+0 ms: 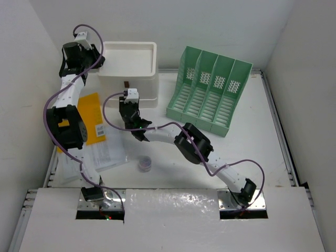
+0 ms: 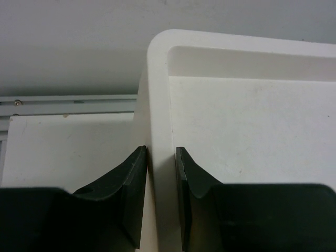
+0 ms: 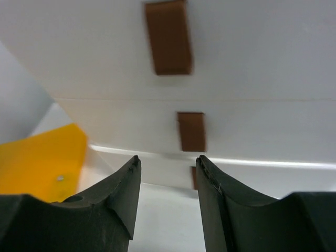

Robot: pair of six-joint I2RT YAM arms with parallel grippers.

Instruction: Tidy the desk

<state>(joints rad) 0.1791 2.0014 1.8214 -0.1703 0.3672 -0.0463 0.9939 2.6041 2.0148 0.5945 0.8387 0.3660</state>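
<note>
While the left pincer (image 2: pixel 160 152) straddles the left wall of the open tray on top of a white drawer box (image 1: pixel 143 88), its two dark fingers (image 2: pixel 135 184) press against either side of that wall, so it is clamped on the box's rim. In the top view the left arm reaches up along the left side of the surface (image 1: pixel 252 152) to that corner. The right pincer (image 3: pixel 168 160) stands parted with nothing between its fingers, pointed at the box's front face. In the right wrist view a brown handle (image 3: pixel 191 131) shows in the gap beyond the fingertips, and another brown handle (image 3: pixel 168 37) sits higher on the same face. The surface is the wide white top edged with silver rails that fills the middle of the top view, with both arm bases at its near edge. The drawer box stands at its far edge, left of centre. Just to the right of the box, also toward the far side, stands a green slotted file rack (image 1: pixel 210 92) with four compartments, set at a slight angle. A yellow envelope (image 1: pixel 89 118) lies flat on the left part of the surface, beside the box's lower left corner and partly under the left arm. Nearer the arm bases lie some clear-wrapped papers (image 1: pixel 105 155), and just to their right is a small round purplish object (image 1: pixel 145 164) whose kind I cannot tell.
</note>
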